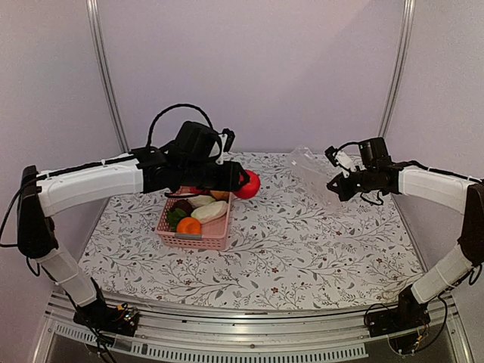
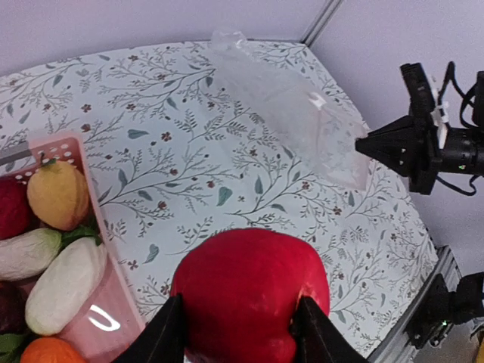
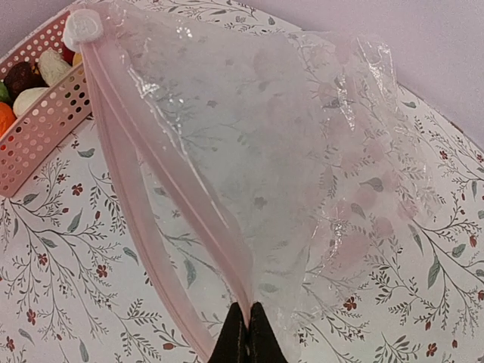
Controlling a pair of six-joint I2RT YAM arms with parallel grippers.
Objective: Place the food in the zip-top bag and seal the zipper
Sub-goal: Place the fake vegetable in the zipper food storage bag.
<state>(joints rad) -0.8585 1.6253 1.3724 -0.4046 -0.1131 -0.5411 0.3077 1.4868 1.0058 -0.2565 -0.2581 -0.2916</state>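
Note:
My left gripper is shut on a red round toy fruit and holds it in the air just right of the pink basket; it shows in the top view too. The basket holds a yellow piece, white radishes, an orange one and a dark purple piece. My right gripper is shut on the mouth edge of the clear zip-top bag, holding it up at the far right. Its pinkish zipper strip hangs parted.
The floral tablecloth covers the table. The metal rail runs along the near edge. Grey walls and upright poles stand behind. The right arm shows at the right of the left wrist view.

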